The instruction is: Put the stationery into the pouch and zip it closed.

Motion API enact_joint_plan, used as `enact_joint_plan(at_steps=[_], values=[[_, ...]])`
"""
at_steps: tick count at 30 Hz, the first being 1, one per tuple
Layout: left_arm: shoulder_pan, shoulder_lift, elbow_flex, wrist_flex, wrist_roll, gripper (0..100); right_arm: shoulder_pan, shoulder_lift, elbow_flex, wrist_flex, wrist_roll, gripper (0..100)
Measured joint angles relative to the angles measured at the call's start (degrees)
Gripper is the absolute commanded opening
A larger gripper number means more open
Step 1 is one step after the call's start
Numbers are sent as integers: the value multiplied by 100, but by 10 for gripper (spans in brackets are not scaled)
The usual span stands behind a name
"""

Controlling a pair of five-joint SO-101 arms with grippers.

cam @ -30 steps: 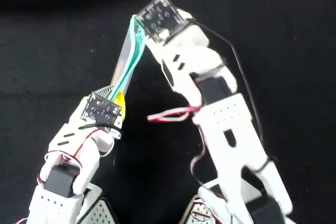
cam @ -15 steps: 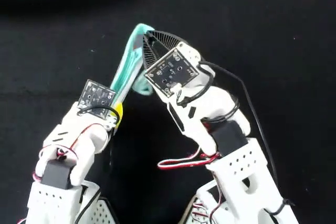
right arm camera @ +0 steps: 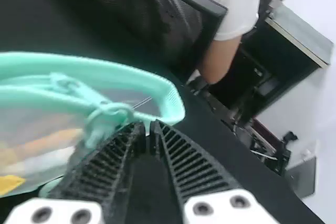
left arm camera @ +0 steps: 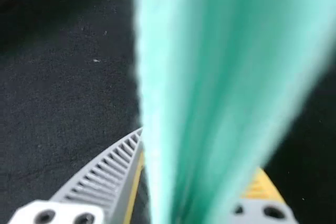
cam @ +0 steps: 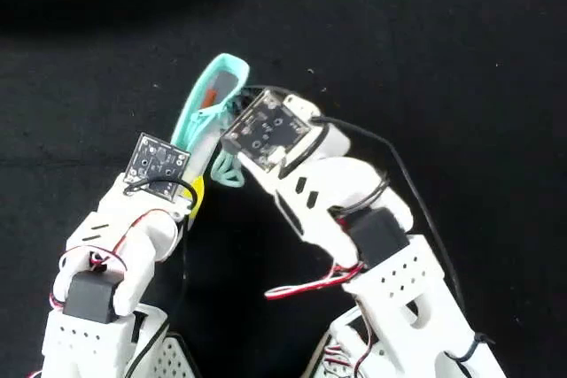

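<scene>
A mint-green pouch (cam: 205, 105) with clear sides hangs above the black table (cam: 461, 86), bowed between both arms. An orange item (cam: 210, 96) shows through its side. My left gripper (cam: 197, 181) is shut on the pouch's near end; in the left wrist view the pouch (left arm camera: 220, 77) runs up from between the grey finger (left arm camera: 110, 174) and the yellow-padded one (left arm camera: 260, 187). My right gripper (cam: 237, 105) sits at the pouch's upper edge. Its ribbed fingers (right arm camera: 118, 148) are shut on a small pale tab at the zipper (right arm camera: 148, 127), beside a green cord loop (right arm camera: 102, 114). An orange item lies inside the pouch (right arm camera: 79, 77).
The black table cloth spreads bare to the right (cam: 478, 130) and to the left (cam: 71, 86). Red and white wires (cam: 306, 285) hang off the right arm. A black mesh chair (right arm camera: 152, 14) stands beyond the table's far edge.
My right gripper has pulled back from the pouch's far end toward the left arm. The pouch, stretched straight before, now bows and sits shorter. The left arm has shifted slightly left.
</scene>
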Motion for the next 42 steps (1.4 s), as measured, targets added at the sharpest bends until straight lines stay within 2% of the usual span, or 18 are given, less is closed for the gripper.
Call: enact_joint_plan(at_steps=[12,20,24,25,28,33,38,42], values=[[0,-1864,-141,88,0,193,-325,-9,0,246,-9,46],[-9,-1873,-281,299,18,184,-387,-325,0,633,-79,51],[132,-1873,-290,316,18,35,-897,-1002,-35,1319,-352,51],[229,-1873,-290,316,18,26,-1055,-1160,-62,1433,-387,51],[580,-1846,-290,334,18,40,-1433,-1327,-123,1556,-413,51],[879,-1846,-281,334,0,30,-1547,-1187,-237,1582,-413,58],[914,-1864,-193,334,0,32,-1582,-958,-519,1714,-413,198],[923,-1873,-149,325,-9,33,-1574,-923,-536,1978,-264,175]])
